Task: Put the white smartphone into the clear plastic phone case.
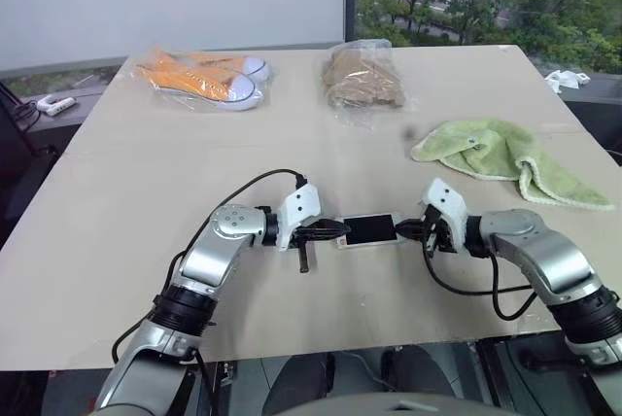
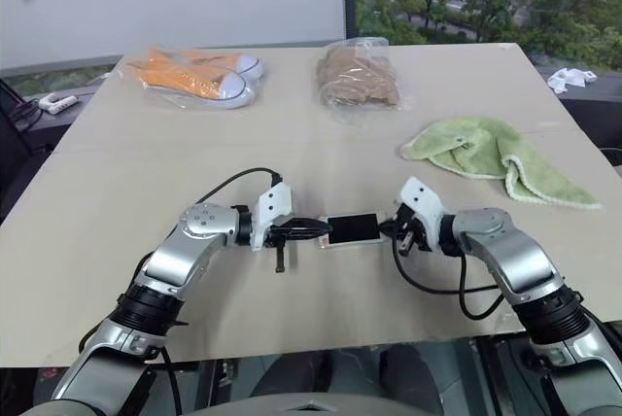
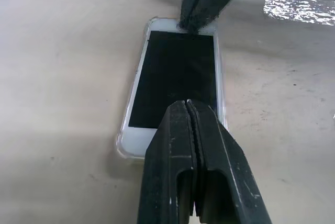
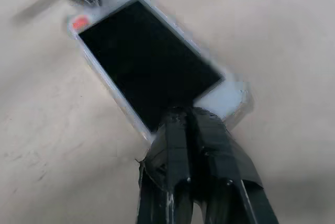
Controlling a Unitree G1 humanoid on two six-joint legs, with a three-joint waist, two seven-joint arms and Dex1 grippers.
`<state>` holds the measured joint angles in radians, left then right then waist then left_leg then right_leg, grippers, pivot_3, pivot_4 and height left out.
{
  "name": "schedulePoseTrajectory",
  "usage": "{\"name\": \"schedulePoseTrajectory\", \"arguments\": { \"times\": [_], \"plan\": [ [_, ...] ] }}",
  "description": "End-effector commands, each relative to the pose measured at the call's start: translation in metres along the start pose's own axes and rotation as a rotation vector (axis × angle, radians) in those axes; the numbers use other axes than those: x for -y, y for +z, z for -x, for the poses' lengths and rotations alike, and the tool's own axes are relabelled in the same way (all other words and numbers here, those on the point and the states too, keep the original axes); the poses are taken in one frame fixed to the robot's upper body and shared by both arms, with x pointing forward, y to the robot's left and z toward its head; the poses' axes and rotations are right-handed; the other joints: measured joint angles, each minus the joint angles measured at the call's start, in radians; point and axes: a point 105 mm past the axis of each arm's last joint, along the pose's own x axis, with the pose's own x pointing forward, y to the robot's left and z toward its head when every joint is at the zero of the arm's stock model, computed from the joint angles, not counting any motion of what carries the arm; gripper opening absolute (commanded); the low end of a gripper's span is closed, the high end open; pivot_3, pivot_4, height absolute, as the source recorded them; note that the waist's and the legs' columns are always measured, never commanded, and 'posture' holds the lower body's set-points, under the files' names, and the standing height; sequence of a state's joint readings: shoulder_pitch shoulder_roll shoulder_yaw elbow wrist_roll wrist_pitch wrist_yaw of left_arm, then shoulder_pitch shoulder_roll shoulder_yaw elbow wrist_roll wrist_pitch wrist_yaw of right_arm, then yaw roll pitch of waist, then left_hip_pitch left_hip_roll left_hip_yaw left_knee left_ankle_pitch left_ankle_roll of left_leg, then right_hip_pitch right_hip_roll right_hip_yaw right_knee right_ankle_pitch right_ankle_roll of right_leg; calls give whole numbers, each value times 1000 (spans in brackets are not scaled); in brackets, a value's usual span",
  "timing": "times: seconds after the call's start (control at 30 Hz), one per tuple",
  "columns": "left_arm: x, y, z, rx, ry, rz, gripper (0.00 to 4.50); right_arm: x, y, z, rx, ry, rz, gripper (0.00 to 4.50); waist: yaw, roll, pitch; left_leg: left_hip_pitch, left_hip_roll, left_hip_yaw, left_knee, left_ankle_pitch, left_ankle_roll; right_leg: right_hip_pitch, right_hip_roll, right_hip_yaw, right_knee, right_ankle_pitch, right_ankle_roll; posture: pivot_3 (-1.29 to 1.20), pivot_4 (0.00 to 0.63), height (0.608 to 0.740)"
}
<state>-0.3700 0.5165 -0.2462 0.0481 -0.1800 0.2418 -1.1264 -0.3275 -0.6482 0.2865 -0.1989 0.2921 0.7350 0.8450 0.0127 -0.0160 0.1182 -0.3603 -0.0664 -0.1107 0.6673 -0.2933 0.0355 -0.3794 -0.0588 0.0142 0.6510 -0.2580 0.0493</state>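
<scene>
The white smartphone [image 1: 367, 230] lies flat, black screen up, on the table between my two hands. Around it sits the clear plastic phone case [image 3: 121, 143], whose transparent rim shows along the phone's edges and corners [image 4: 233, 98]. My left gripper [image 1: 335, 230] is shut, its tip over the phone's left end [image 3: 187, 110]. From the other side my right gripper [image 1: 403, 231] is also shut, with its tip over the right end of the phone [image 4: 180, 116]. Neither holds anything between its fingers.
Orange sneakers in a clear bag [image 1: 204, 76] and brown cloth in a clear bag [image 1: 362, 81] lie at the table's far side. A green towel [image 1: 486, 154] lies at the right. The table's front edge [image 1: 292, 353] runs just below my arms.
</scene>
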Motion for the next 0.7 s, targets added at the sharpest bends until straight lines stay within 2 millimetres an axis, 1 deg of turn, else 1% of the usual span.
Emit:
{"name": "schedulePoseTrajectory", "arguments": {
  "times": [0.03, 0.13, 0.23, 0.3, 0.4, 0.5, 0.6, 0.67, 0.7],
  "plan": [
    [1, 11, -1, 25, -5, -41, 0, -20, -74, -9, -240, 64, -142, 26, 1, 0, 0, 0, 0, 0, 0, 0, 0, 0, 0, 0, 0, 0, 0, 0, 150, 740],
    [1, 11, 0, 24, -5, -41, 0, -18, -76, -8, -235, 48, -134, 26, 1, 0, -1, 0, 0, -1, -1, 0, 0, 0, 0, 0, -2, 0, 0, 0, 150, 740],
    [1, 11, 0, 24, -5, -40, 0, -17, -63, -10, -155, 52, -131, 26, 1, 0, -1, 0, 0, -1, -2, 0, 0, 0, 0, 0, -3, 0, 0, 0, 150, 740],
    [1, 11, 0, 24, -4, -41, 0, -15, -46, -10, -58, 54, -142, 26, 0, 1, 0, -1, 0, -1, -2, 0, 0, 0, 0, 0, -4, 0, 0, 0, 150, 740],
    [0, 11, 0, 24, -5, -43, 0, -14, -16, -7, 132, 77, -110, 26, -1, 3, 2, -1, 0, -1, -3, 0, 0, 0, 0, 0, -5, 0, 0, 0, 150, 740],
    [-1, 13, 0, 35, -3, -41, 0, -15, 3, 1, 259, 105, -112, 26, -5, 8, 8, -3, 0, -1, -4, 0, 0, -1, 0, 0, -5, 0, 0, 0, 150, 740],
    [-4, 24, 1, 95, 12, -31, 0, -12, 23, 14, 391, 110, -135, 26, -5, 12, 13, -6, 0, -1, -6, 0, -1, -5, 0, 0, -5, 0, 0, 0, 150, 740],
    [-5, 32, 4, 150, 31, -25, 0, -6, 31, 23, 445, 95, -150, 26, -5, 13, 15, -12, 0, -1, -6, 3, -5, -11, 0, 1, -5, 0, 0, 0, 150, 740],
    [-5, 37, 7, 181, 41, -22, 0, -3, 33, 28, 465, 86, -158, 298, -5, 13, 15, -18, 0, 0, -4, 3, -5, -17, 0, 0, -3, 0, 0, 0, 150, 740]
  ]
}}
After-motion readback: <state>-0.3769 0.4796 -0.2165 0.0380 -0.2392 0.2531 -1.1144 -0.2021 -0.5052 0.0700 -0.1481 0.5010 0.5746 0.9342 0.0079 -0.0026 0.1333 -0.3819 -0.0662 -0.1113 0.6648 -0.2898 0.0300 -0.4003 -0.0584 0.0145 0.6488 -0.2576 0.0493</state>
